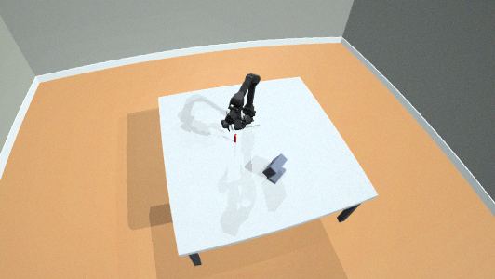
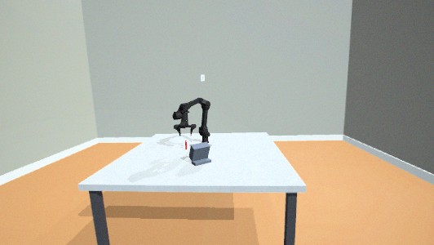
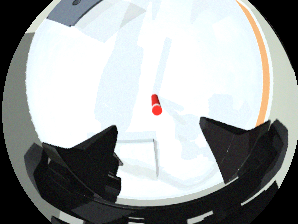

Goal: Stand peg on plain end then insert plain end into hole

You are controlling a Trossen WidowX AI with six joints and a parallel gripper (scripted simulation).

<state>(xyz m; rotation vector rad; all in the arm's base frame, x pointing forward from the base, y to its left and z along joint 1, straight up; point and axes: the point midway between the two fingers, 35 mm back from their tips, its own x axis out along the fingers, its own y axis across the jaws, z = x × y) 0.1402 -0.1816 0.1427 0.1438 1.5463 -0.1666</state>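
The red peg (image 1: 235, 138) (image 2: 186, 144) (image 3: 156, 104) stands upright on the table. In the wrist view its thin white band shows close under the top end, so the plain end is down. My gripper (image 2: 185, 135) (image 3: 159, 123) is open and empty, pointing down, with its fingertips above the peg's height. In the wrist view the peg shows between the fingers sideways but a little beyond the line of the tips. The grey-blue sloped panel (image 1: 277, 164) (image 2: 199, 153) (image 3: 81, 13) stands apart from the peg. Its dark hole (image 3: 76, 2) shows at the wrist view's top edge.
The white table (image 1: 205, 186) (image 2: 245, 171) carries the arm's base, behind the peg in the exterior view. The panel and its foot are the obstacle nearest the peg, nearer the exterior view. Shadows of the arm and panel fall across the table top.
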